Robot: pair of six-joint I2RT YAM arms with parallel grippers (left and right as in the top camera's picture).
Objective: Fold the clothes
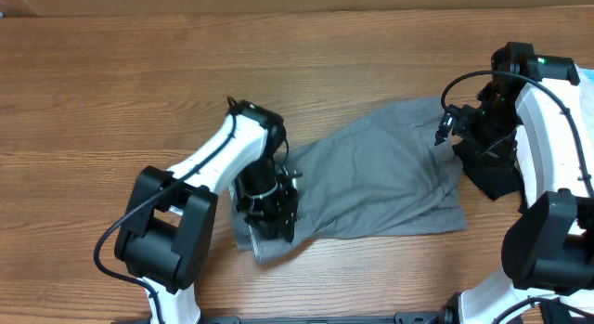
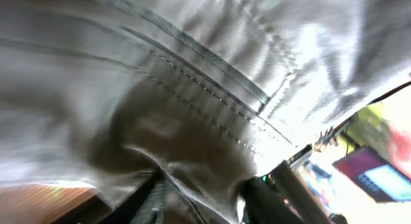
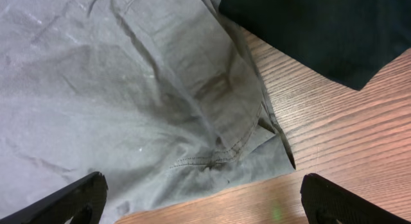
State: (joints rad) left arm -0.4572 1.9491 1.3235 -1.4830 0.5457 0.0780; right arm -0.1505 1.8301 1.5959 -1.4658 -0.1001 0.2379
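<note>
While your left gripper [image 1: 271, 220] is at the left end of the grey shorts [image 1: 390, 175], its jaws are hidden from above by the wrist itself. You get little more from the left wrist camera: blurred cloth fills nearly the whole view, close to the lens, with a double-stitched seam running across it. At the bottom edge, the two dark fingers [image 2: 270, 201] stand fairly close together with a bunched fold of the fabric between them, but they are still closing and not yet pinching the shorts.

Your right gripper [image 1: 444, 131] hangs over the far right edge of the shorts. In its own wrist view the fingertips [image 3: 70, 198] are spread wide, with nothing between them, above a stitched hem corner and bare wood.

The shorts lie crumpled across the middle of the table [image 1: 111, 83]. You cannot make out the waistband or button. A black garment [image 3: 308, 25] lies just beside their right edge, partly covered by the right arm in the overhead view.
</note>
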